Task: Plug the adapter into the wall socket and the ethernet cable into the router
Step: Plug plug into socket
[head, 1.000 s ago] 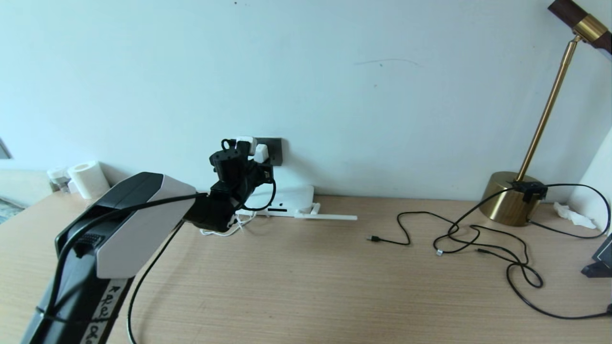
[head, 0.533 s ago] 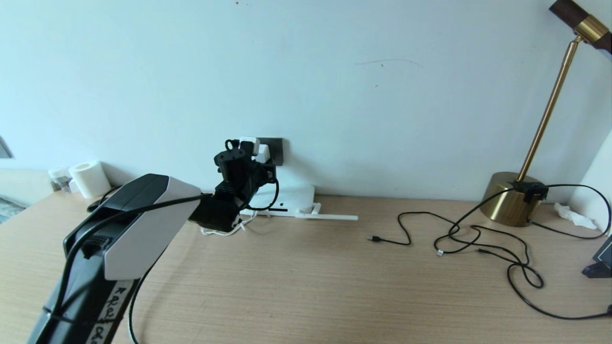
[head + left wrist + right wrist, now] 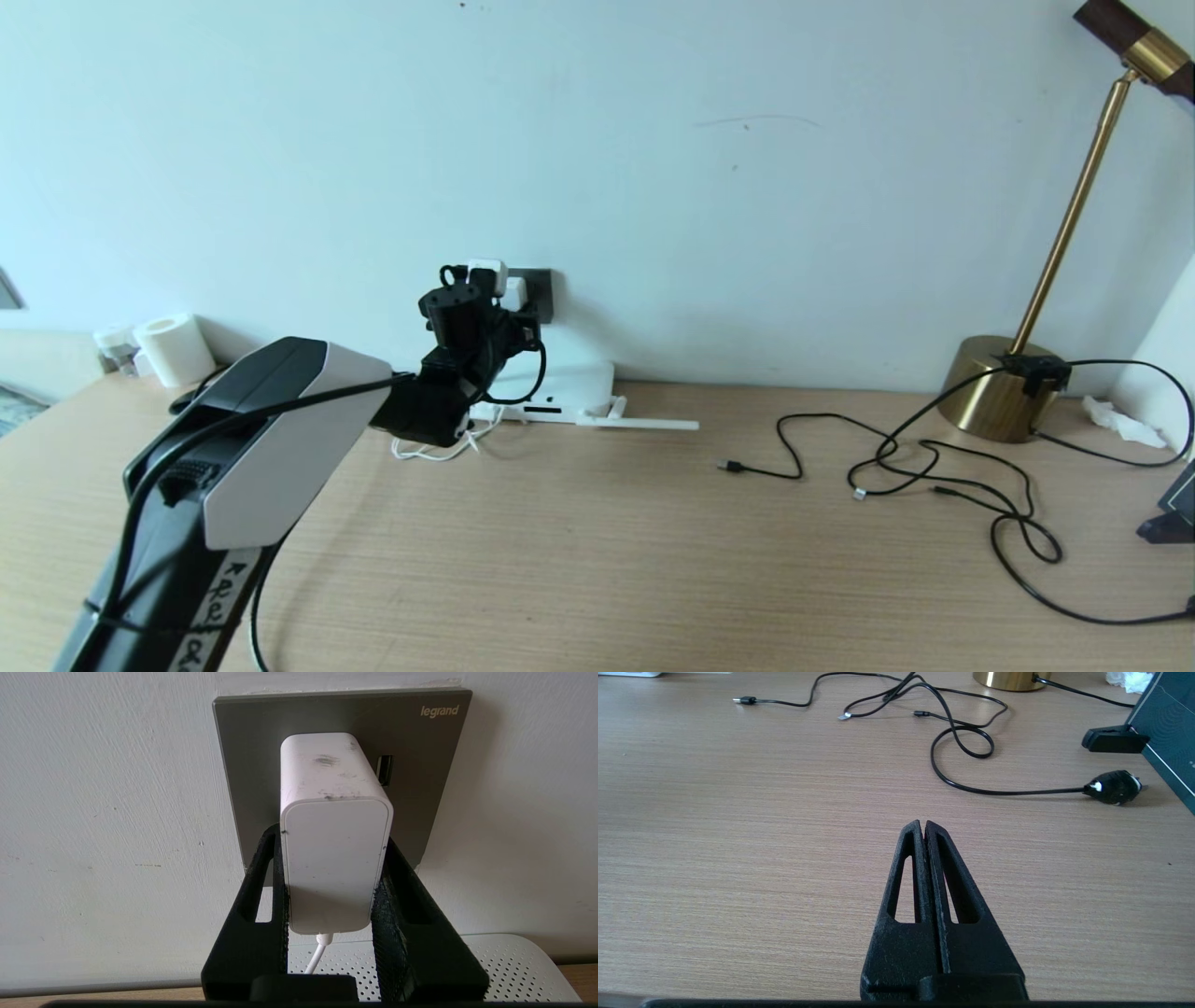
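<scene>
the white cube adapter sits pressed against the dark grey wall socket at frame centre, its thin cord hanging below. the flat white router lies beneath it. black cables sprawl across the table to the right.

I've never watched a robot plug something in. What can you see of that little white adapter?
The adapter is a white, scuffed plastic block with rounded corners and a thin white cord leaving its underside. It stands pressed against the dark grey wall socket, apparently plugged in. The left gripper clamps its two sides with black fingers.

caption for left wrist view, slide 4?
Left gripper clamps the adapter against the wall socket.
</scene>
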Motion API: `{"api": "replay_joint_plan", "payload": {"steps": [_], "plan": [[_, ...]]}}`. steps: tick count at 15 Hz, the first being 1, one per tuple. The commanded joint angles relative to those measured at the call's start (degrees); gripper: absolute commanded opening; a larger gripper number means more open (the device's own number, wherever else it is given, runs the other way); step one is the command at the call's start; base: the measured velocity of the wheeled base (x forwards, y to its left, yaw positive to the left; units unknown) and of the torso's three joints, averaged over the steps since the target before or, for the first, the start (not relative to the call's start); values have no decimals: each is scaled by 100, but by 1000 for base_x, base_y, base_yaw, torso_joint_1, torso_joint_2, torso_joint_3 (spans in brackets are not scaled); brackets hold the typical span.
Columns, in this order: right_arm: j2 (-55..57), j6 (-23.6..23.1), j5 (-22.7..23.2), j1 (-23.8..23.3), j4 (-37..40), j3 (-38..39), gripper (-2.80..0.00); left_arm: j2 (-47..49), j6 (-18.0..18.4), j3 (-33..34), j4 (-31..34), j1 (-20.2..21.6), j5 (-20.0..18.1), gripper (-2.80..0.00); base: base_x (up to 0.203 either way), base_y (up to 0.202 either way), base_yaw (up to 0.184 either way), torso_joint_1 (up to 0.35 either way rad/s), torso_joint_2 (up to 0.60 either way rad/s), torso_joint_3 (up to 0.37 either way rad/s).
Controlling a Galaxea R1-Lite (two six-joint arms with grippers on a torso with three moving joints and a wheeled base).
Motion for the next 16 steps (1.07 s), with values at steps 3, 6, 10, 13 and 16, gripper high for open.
{"api": "replay_joint_plan", "payload": {"steps": [3, 6, 10, 13, 16], "plan": [[8, 1, 0, 1, 8, 0, -280, 134, 2, -16, -22, 23, 0, -280, 0, 0, 0, 0, 0, 0], [0, 1, 0, 1, 8, 0, -280, 160, 2, -34, -22, 14, 0, -280, 0, 0, 0, 0, 0, 0], [5, 1, 0, 1, 8, 0, -280, 296, -7, -231, -24, 41, 0, -280, 0, 0, 0, 0, 0, 0], [7, 1, 0, 1, 8, 0, -280, 309, -7, -288, -4, 41, 0, -280, 0, 0, 0, 0, 0, 0], [7, 1, 0, 1, 8, 0, -280, 344, -7, -324, 0, 50, 0, -280, 0, 0, 0, 0, 0, 0]]}}
